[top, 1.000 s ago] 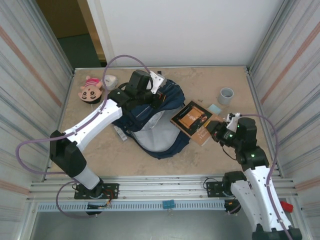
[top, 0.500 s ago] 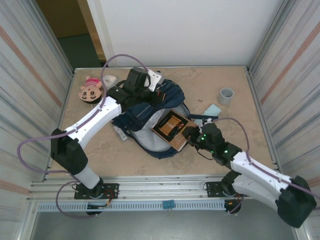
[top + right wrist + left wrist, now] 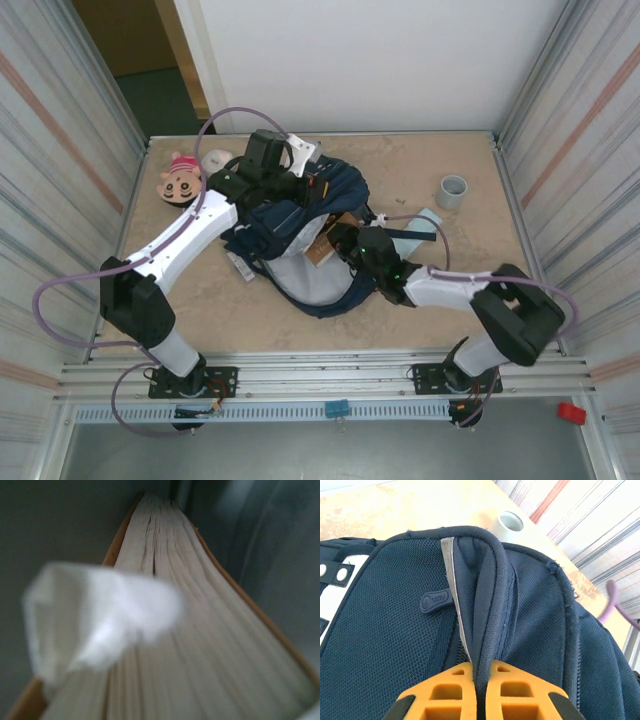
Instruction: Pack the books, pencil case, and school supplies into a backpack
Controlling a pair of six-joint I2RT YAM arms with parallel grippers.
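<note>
The navy backpack lies about the middle of the tabletop, a little toward the far left corner, with its pale lining open upward. The left gripper is closed on a fold of the backpack's upper rim. The brown book stands tilted in the opening, and the right gripper is clamped on it.

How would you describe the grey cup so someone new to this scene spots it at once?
Start at the navy backpack in the middle of the table and look toward the far right corner. The grey cup stands there upright, a short open-topped cylinder, unlike the flat pale blue pad lying just nearer.
</note>
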